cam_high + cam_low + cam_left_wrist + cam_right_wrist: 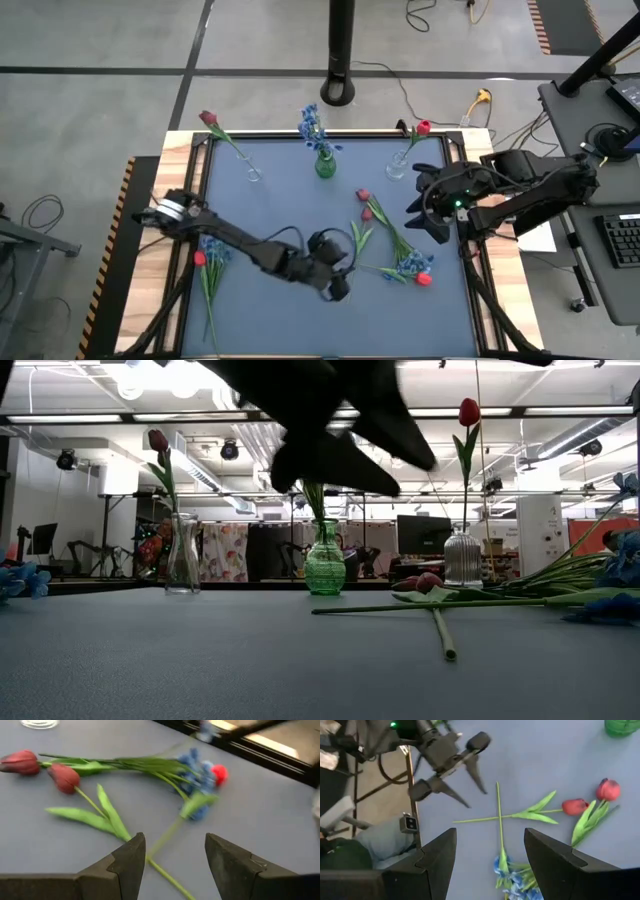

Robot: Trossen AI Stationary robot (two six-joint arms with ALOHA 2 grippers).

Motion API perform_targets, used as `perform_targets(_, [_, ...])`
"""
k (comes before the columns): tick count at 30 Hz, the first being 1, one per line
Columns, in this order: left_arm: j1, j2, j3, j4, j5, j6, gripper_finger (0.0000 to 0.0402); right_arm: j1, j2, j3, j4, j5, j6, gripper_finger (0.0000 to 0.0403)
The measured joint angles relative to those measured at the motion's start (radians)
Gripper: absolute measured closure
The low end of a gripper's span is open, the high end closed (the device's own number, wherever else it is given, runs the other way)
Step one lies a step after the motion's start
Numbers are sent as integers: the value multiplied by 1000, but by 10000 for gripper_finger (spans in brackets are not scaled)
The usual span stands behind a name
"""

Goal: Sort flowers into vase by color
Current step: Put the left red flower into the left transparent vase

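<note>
Flowers (395, 245) lying loose on the blue mat between both grippers, none held.

A red tulip's green stem (165, 837) runs lengthwise toward the left gripper (172, 857), whose spread fingers hover around its end, possibly not touching. Two maroon tulips (45, 769) lie beside it, heads pointing toward the vases. The right gripper (418, 215) hangs open just beside the pile. Behind stand a green vase (325, 165) and two clear vases (253, 174), each holding flowers.

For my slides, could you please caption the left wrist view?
Open left gripper poised over a green stem, maroon tulips and blue blossoms beyond.
</note>
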Motion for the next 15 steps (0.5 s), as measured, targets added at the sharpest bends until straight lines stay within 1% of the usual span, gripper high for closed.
perform_targets(5, [61, 105, 113, -59, 2, 10, 208, 38, 0, -2, 2, 14, 6, 179])
perform_targets(10, [89, 199, 211, -171, 2, -27, 185, 49, 0, -3, 1, 38, 6, 179])
perform_targets(15, [103, 270, 290, -228, 2, -46, 166, 49, 0, -4, 1, 47, 3, 179])
